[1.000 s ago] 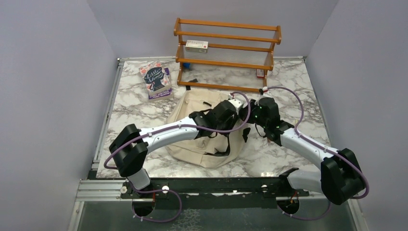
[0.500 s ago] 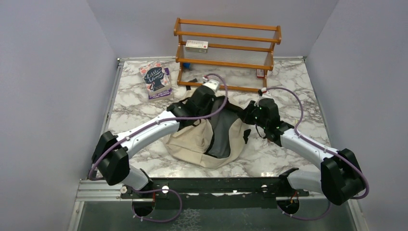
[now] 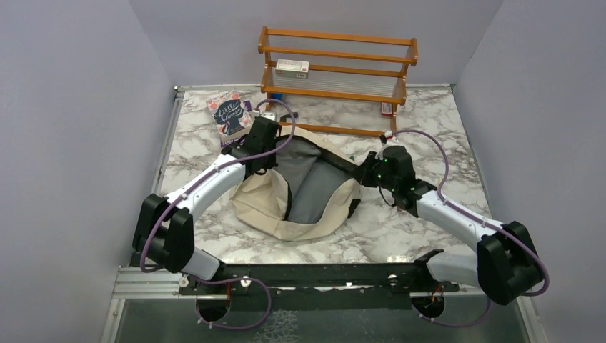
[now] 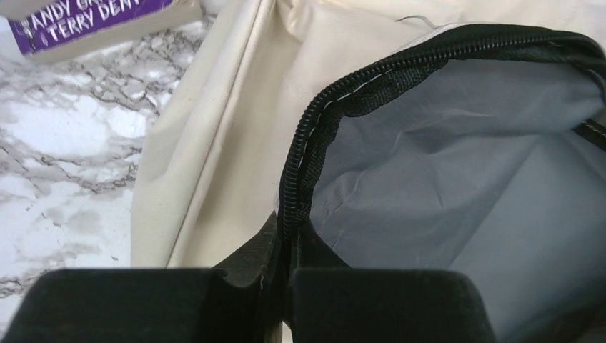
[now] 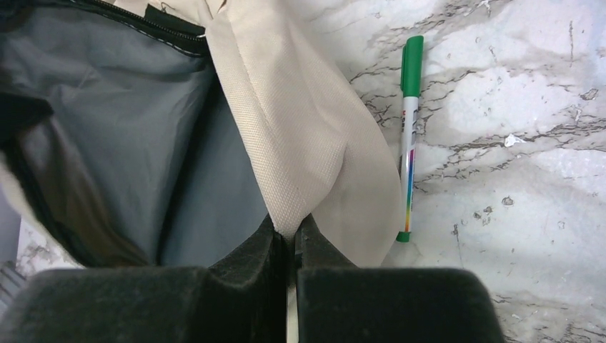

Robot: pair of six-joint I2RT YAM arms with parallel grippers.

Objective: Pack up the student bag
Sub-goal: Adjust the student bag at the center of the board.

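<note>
The student bag [image 3: 271, 211] lies in the middle of the table, cream canvas with its mouth pulled wide and the grey lining [image 3: 311, 182] showing. My left gripper [image 3: 266, 158] is at the bag's back-left rim. In the left wrist view it [image 4: 289, 232] is shut on the black zipper edge [image 4: 336, 100], cream canvas [image 4: 214, 143] to its left and lining [image 4: 443, 179] to its right. My right gripper [image 3: 361, 174] is at the bag's right rim. In the right wrist view it [image 5: 293, 230] is shut on a fold of the cream canvas [image 5: 286, 128].
A paperback book [image 3: 231, 118] lies at the back left, just beyond the left gripper. A wooden rack [image 3: 337, 78] with a small box [image 3: 292, 68] on it stands at the back. A green-capped pen [image 5: 409, 136] lies on the marble beside the bag's right side.
My left gripper swung from the bag's middle to its back-left, shut on the zipper edge and drew the mouth open, baring the grey lining. The right gripper kept its hold.
</note>
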